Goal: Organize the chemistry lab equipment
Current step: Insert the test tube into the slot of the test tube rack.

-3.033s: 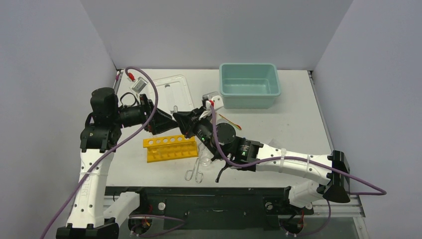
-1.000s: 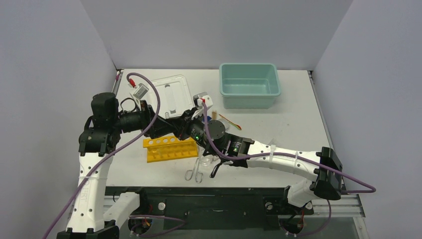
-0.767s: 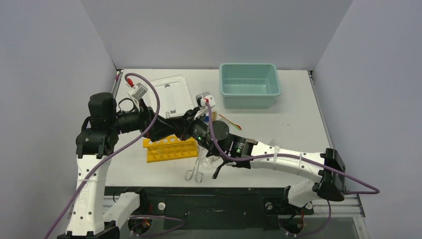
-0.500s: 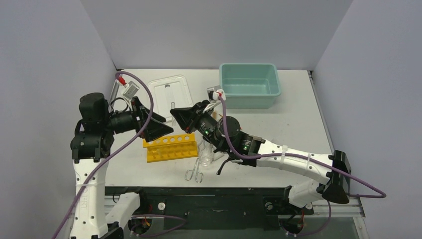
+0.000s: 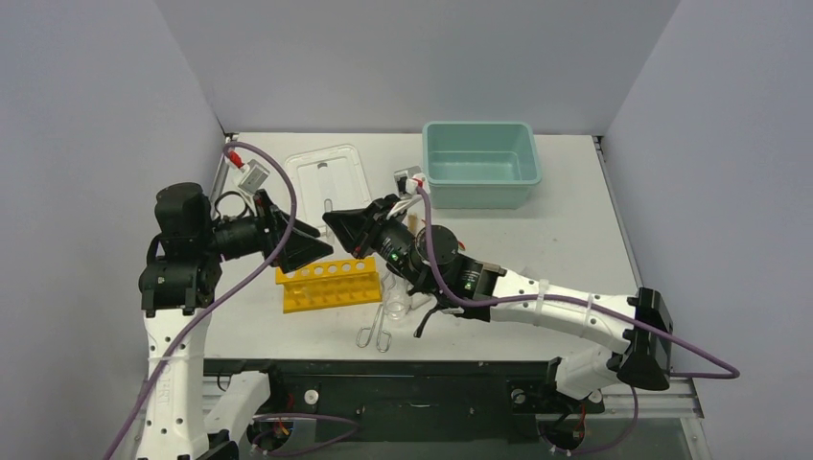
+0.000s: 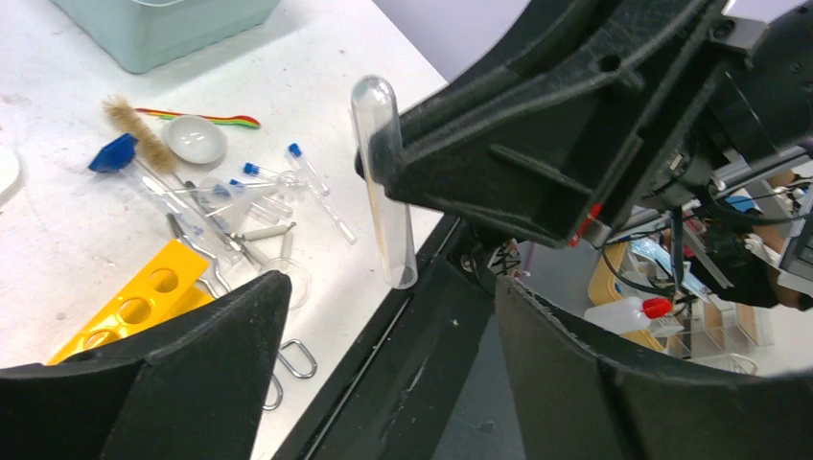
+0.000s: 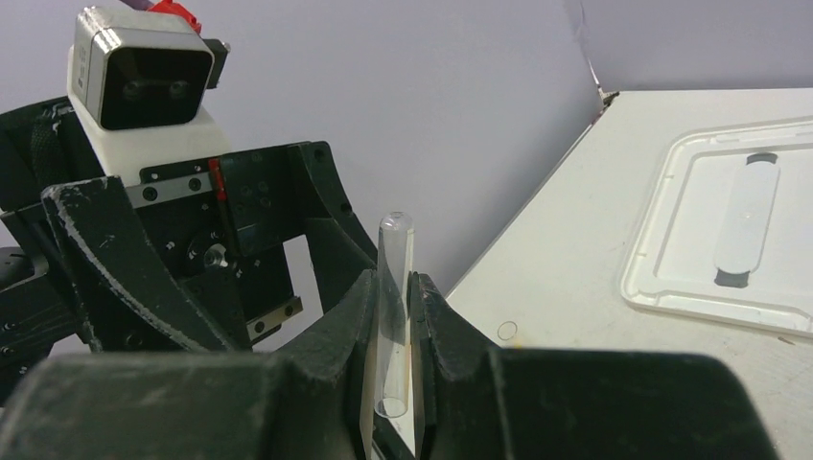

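1. Top view: two arms meet over the left half of the surface (image 5: 575, 211), above one yellow holed rack (image 5: 328, 284).
   - The left gripper (image 5: 324, 241) and the right gripper (image 5: 331, 220) point at each other, tips close together.
   - At the back, right of centre, stands one teal tub (image 5: 479, 163), and left of centre lies one white lid (image 5: 331, 177).
   - One pair of loop-handled tongs (image 5: 376, 331) lies near the surface's near edge, just beside a clear beaker (image 5: 396, 305).
   - The right arm hides most of the small items behind it, and what the right gripper holds is not clear from here.

2. Left wrist view: this shows what the top view hides.
   - One clear glass tube (image 6: 385, 182) stands nearly upright, round end up, pinched by the right gripper's black fingers (image 6: 460, 158).
   - The left gripper's own fingers are spread wide, one each side of the tube's lower end, not touching it.
   - Beyond lie one tan-bristled brush (image 6: 134, 129), one round dish (image 6: 195, 138), three blue-capped vials (image 6: 251, 170), more clear tubes in a heap, and a coloured strip (image 6: 206, 118).
   - Three rack holes show at the lower left.

3. Right wrist view: the tube sits pressed between the right gripper's two pads, its open end down.
   - The left gripper faces it with its fingers apart.
   - The lid lies to the right on the surface.
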